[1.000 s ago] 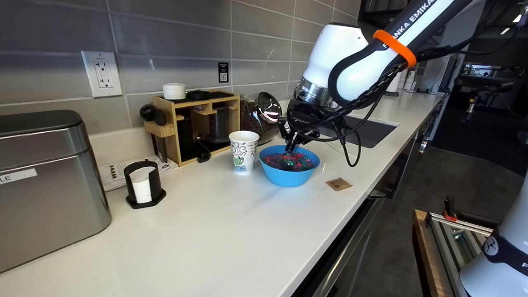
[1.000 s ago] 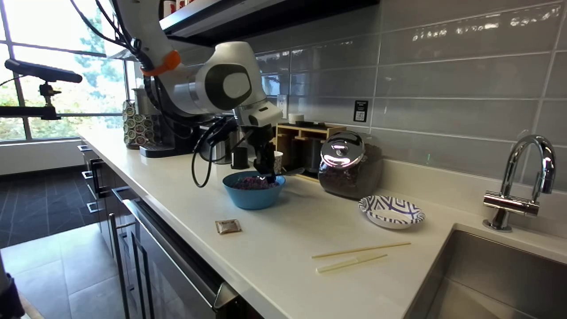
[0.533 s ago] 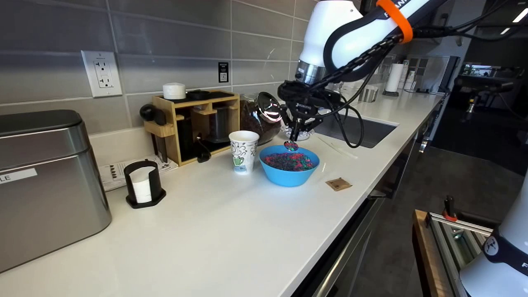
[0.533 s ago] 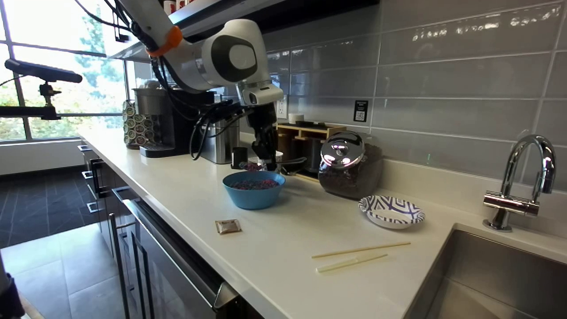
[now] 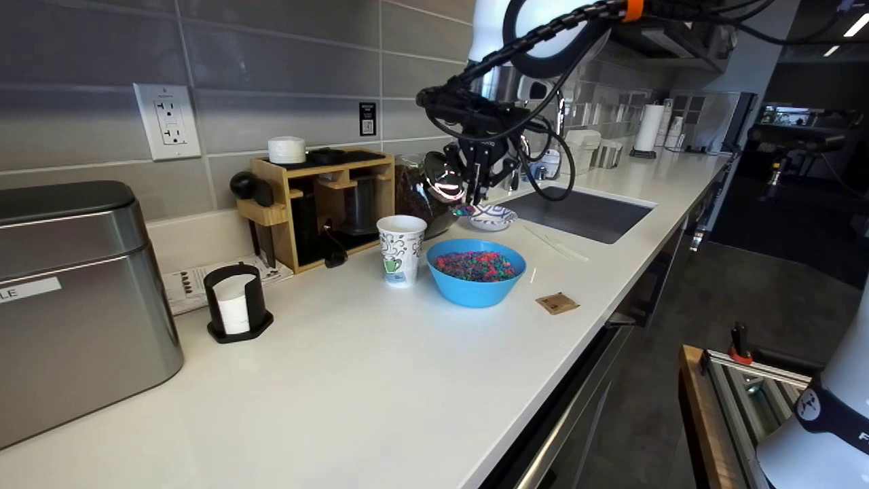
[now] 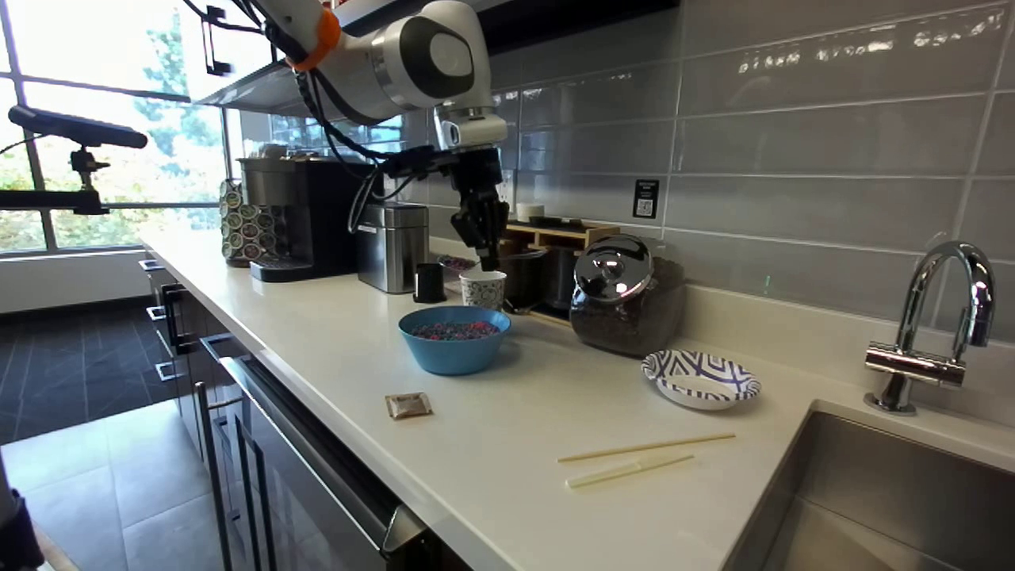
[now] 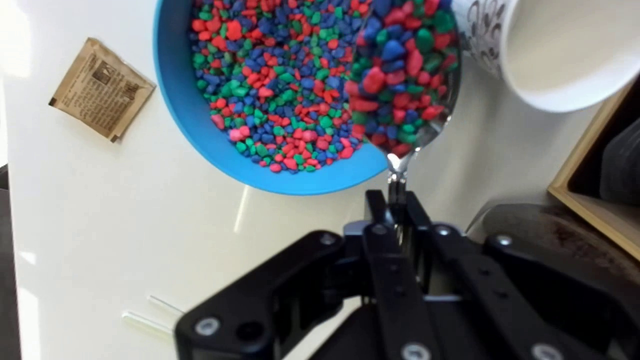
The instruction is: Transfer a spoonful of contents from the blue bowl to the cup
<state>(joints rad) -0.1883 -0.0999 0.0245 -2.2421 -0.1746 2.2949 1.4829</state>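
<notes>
wrist view: claw point(image 7: 396, 197) holds spoon point(image 7: 429, 134) overlapping bowl rim point(image 7: 295, 186).

In an exterior view, the label point(image 5: 29, 289) on the steel bin point(image 5: 81, 360) at nine o'clock shows "LE", the dark band point(image 5: 834, 415) on the arm point(image 5: 811, 458) at four "F"; the QR sign point(image 5: 367, 119) on the tiles point(image 5: 285, 71) at eleven is illegible.

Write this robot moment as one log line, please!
gripper: holding spoon | load: red, green, blue bits | blue bowl: more bits | cup: upright, no bits visible
</notes>
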